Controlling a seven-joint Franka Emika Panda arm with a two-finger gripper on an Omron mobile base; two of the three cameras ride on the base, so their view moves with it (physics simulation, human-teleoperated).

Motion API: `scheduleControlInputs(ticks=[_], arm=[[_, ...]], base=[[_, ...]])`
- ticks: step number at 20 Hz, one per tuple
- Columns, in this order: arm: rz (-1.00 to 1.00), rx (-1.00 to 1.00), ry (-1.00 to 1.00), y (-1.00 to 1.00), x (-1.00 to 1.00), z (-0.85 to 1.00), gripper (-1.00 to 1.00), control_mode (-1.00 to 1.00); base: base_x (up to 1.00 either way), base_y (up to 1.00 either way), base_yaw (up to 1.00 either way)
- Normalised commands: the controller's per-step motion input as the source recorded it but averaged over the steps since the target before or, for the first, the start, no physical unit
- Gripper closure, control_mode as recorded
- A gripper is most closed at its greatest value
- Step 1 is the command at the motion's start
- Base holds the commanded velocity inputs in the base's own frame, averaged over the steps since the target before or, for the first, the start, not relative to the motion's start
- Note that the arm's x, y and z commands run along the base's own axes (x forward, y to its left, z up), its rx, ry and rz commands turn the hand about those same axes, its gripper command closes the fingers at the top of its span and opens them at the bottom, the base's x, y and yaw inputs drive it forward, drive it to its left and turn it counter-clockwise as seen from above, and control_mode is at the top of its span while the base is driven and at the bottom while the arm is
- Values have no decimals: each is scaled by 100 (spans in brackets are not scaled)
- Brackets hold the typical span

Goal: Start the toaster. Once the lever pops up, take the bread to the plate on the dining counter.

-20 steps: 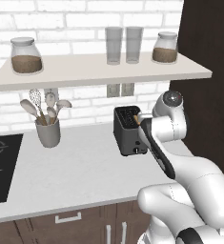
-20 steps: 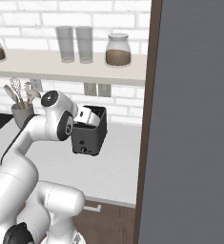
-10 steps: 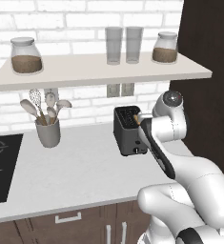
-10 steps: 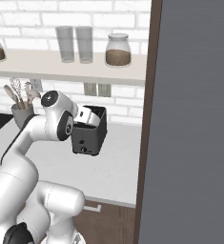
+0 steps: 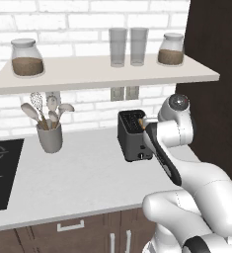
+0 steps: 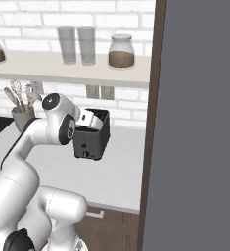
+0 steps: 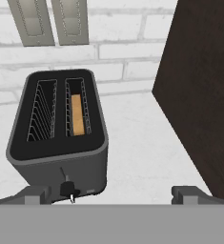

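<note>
Pincer point(image 7: 112, 193) gapes wide above the unlabelled toaster point(image 7: 61, 138), bread point(image 7: 76, 114) in its slot.

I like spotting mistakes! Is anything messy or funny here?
Nothing stands out. The toaster stands upright on the counter, with the bread sitting down in one slot, and the open gripper is by its lever end.

Bare white worktop point(image 5: 83, 173) lies left of the dark grey two-slot toaster point(image 7: 56, 133); a dark cabinet wall point(image 7: 199, 95) crowds its right.
</note>
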Motion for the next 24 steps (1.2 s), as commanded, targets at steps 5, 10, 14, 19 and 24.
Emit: scheduleControlInputs(ticks=[5,10,14,19,24], arm=[[0,0,0,0,0,0,-100,-100],[0,0,0,0,0,0,-100,-100],[0,0,0,0,0,0,-100,-100],[0,0,0,0,0,0,-100,-100],[0,0,0,0,0,0,-100,-100]], base=[[0,0,0],[0,0,0],[0,0,0],[0,0,0],[0,0,0]])
